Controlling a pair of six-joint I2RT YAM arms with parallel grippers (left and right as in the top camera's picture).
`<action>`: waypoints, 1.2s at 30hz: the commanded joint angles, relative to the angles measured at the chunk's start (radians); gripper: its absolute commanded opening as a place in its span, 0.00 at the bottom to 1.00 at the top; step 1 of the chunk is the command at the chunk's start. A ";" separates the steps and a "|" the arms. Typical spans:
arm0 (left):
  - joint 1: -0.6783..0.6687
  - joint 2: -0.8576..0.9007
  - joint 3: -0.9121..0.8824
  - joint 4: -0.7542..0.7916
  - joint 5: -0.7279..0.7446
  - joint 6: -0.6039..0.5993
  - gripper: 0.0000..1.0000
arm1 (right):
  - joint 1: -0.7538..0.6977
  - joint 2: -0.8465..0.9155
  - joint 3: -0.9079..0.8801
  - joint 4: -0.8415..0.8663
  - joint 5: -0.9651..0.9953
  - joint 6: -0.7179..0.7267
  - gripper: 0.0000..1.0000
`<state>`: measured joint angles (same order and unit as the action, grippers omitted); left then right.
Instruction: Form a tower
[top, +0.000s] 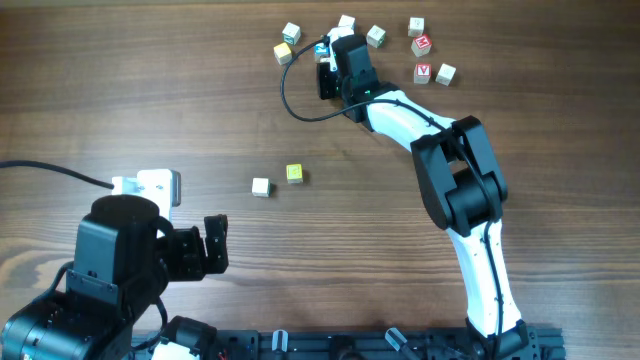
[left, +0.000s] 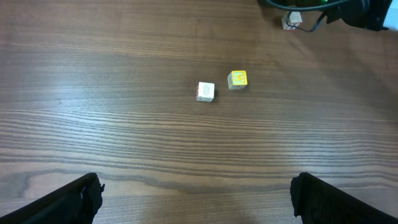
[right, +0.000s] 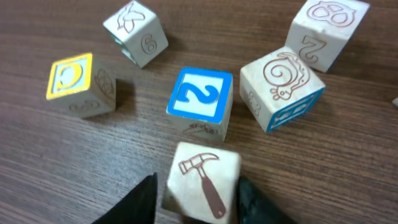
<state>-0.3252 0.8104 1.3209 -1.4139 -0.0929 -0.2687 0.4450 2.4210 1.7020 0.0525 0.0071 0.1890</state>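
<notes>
My right gripper (right: 198, 194) is down among a cluster of wooden cubes at the table's far side, its fingers closed against both sides of a pale cube with a hammer picture (right: 202, 182). Just beyond it lies a cube with a blue 2 on top (right: 200, 99). In the overhead view the right gripper (top: 325, 52) covers the hammer cube. My left gripper (left: 196, 200) hangs open over bare wood at the near left. A white cube (left: 206, 91) and a yellow cube (left: 237, 79) lie side by side ahead of it. No tower shows in any view.
Around the held cube lie a snail cube (right: 283, 87), a yellow C cube (right: 78, 84) and two more pale cubes (right: 134, 31) (right: 326, 28). Several loose cubes with red faces (top: 423, 72) lie right of the right arm. A black cable (top: 290, 100) loops left of it.
</notes>
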 joint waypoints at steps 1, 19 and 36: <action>0.003 -0.005 -0.005 0.003 -0.010 -0.008 1.00 | 0.005 -0.031 0.010 -0.031 0.011 0.024 0.27; 0.003 -0.005 -0.005 -0.005 -0.017 0.015 1.00 | 0.074 -0.678 -0.015 -0.903 -0.136 0.210 0.15; 0.237 -0.018 -0.005 0.172 -0.537 -0.561 1.00 | 0.417 -0.400 -0.016 -0.796 0.024 0.416 0.11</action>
<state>-0.1871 0.7986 1.3174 -1.2465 -0.5507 -0.7040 0.8486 2.0033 1.6901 -0.7525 0.0090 0.5865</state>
